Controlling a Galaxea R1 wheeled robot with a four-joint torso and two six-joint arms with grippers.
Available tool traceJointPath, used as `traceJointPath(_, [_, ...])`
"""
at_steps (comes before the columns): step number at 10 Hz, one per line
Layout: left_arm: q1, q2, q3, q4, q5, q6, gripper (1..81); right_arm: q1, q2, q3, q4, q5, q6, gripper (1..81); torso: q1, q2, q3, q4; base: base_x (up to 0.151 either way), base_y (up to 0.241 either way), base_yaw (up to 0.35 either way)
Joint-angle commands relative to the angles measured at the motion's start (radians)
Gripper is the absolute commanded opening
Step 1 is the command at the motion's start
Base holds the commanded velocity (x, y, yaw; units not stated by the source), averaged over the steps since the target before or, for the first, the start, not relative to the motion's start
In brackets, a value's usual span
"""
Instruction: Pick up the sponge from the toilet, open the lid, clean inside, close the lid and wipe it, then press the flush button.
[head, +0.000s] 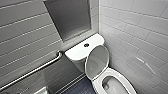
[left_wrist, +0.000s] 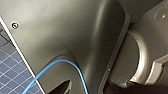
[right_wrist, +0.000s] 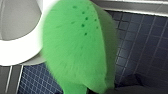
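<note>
Lid (head: 97, 61) is up, leaning back on the tank, so the step in hand looks like cleaning inside. The sponge (right_wrist: 77, 47) hangs over the dark floor tiles (right_wrist: 140, 37), just beside the toilet (head: 120, 76) rim and not yet in the bowl. R gripper is prob. pinched on it, though the pad hides the grip. To do it well: lift over the rim, put the sponge's broad face to the ceramic, sweep w/ light pressure, and keep the wrist clear of the raised lid.
</note>
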Motion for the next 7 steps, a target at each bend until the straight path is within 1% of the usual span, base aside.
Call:
traceJointPath(1, [-0.009,-0.106,0.193,0.002,0.126,0.008,81.1,-0.083,-0.037,0.033,-0.123,-0.06,0.015,1.0,0.0,0.0,0.0,0.0,0.0,0.0,0.0])
traceJointPath(2, [-0.022,-0.159,0.295,0.002,0.158,0.007,81.1,-0.113,-0.009,0.028,-0.158,-0.063,0.007,1.0,0.0,0.0,0.0,0.0,0.0,0.0,0.0])
traceJointPath(3, [-0.03,-0.21,0.402,0.007,0.162,0.008,81.1,-0.133,0.024,0.017,-0.175,-0.066,0.004,1.0,0.0,0.0,0.0,0.0,0.0,0.0,0.0])
traceJointPath(4, [-0.038,-0.238,0.468,0.008,0.165,0.008,81.1,-0.146,0.045,0.005,-0.18,-0.076,0.0,1.0,0.0,0.0,0.0,0.0,0.0,0.0,0.0])
traceJointPath(5, [-0.047,-0.25,0.511,0.014,0.193,0.008,81.1,-0.155,0.067,-0.015,-0.188,-0.091,0.0,1.0,0.0,0.0,0.0,0.0,0.0,0.0,0.0])
traceJointPath(7, [-0.061,-0.256,0.515,0.018,0.201,0.008,81.1,-0.19,0.115,-0.059,-0.217,-0.103,0.0,1.0,0.0,0.0,0.0,0.0,0.0,0.0,0.0])
